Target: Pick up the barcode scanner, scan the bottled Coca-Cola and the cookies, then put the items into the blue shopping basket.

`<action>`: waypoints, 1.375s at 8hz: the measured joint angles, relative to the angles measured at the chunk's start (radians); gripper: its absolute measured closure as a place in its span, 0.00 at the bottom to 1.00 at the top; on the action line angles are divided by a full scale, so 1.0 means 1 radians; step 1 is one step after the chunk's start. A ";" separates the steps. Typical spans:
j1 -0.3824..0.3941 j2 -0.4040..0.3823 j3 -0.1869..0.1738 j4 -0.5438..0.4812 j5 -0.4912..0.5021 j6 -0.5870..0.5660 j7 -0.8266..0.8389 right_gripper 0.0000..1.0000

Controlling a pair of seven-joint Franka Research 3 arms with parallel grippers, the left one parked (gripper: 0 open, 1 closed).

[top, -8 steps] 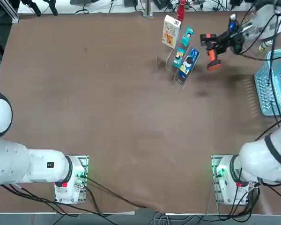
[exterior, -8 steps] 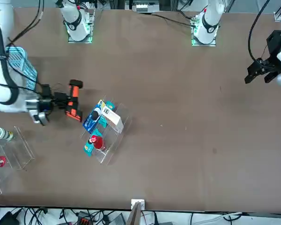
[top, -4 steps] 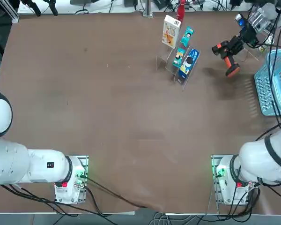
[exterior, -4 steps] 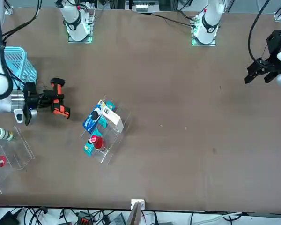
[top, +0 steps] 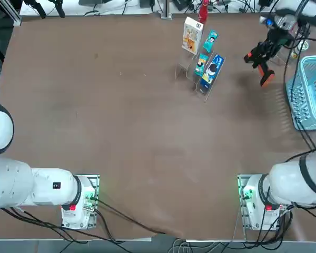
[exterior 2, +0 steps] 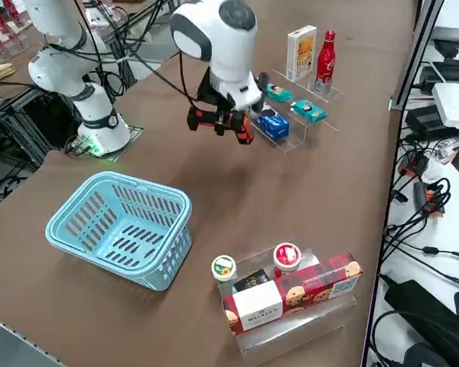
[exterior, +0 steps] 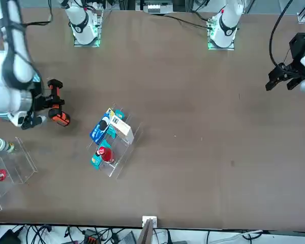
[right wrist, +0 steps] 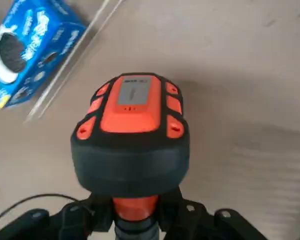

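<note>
The black and orange barcode scanner [top: 259, 62] hangs above the table, with my right gripper [top: 268, 48] shut on it. This places it between the clear display stand and the blue shopping basket [top: 310, 92]. In the wrist view the scanner's orange head [right wrist: 132, 107] fills the middle, above my gripper [right wrist: 135, 217]. The white cookies box [top: 192, 35] and the red bottled Coca-Cola [exterior 2: 327, 52] stand on the back step of the stand. From the side, the scanner [exterior 2: 218, 121] hovers just in front of the stand and the basket [exterior 2: 122, 225] sits nearer.
A blue packet [top: 212, 70] and two teal packets [top: 209, 41] sit on the clear stand [exterior 2: 291, 141]. A second clear stand [exterior 2: 291, 321] beyond the basket holds a red biscuit box [exterior 2: 291, 294] and two round-topped containers [exterior 2: 223, 267].
My right arm has carried the scanner away from the display stand toward the basket side, and the scanner has turned in the air. The goods on the stand have not moved.
</note>
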 joint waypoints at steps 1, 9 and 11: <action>0.027 -0.081 0.004 -0.152 -0.026 0.133 0.069 0.57; 0.033 -0.172 -0.002 -0.660 -0.085 0.637 0.191 0.57; 0.020 -0.144 -0.002 -0.665 -0.085 0.640 0.194 0.55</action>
